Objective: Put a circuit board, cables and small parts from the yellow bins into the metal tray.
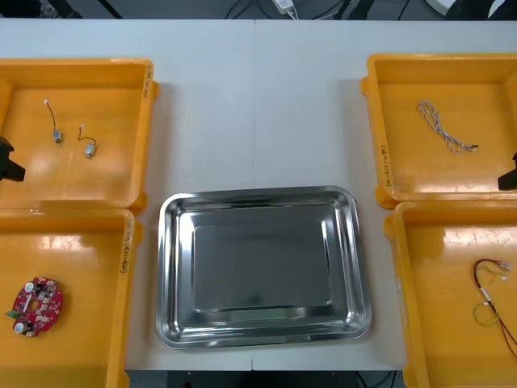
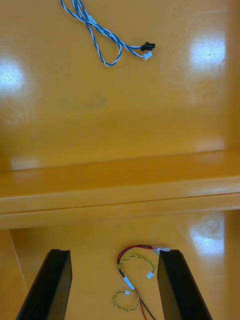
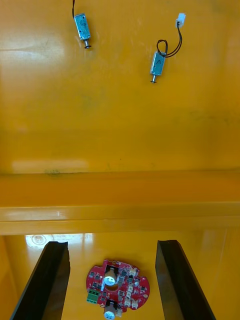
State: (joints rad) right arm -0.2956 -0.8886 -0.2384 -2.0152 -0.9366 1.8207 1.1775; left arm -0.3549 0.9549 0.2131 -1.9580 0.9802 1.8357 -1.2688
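Front view: metal tray (image 1: 258, 271) bare at the desk's near edge, between the yellow bins (image 1: 97, 174). Left wrist view: left gripper (image 3: 112, 245), fingers (image 3: 50, 280) spread wide and empty, over the round red circuit board (image 3: 117, 290); two small metal parts (image 3: 157, 63) in the bin beyond. Right wrist view: right gripper (image 2: 115, 252) likewise spread, empty, over the red and yellow cable (image 2: 140, 246); blue and white cable (image 2: 95, 31) in the bin beyond.

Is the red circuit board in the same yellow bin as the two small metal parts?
No, the circuit board lies in the near left bin, the small metal parts in the far left bin.
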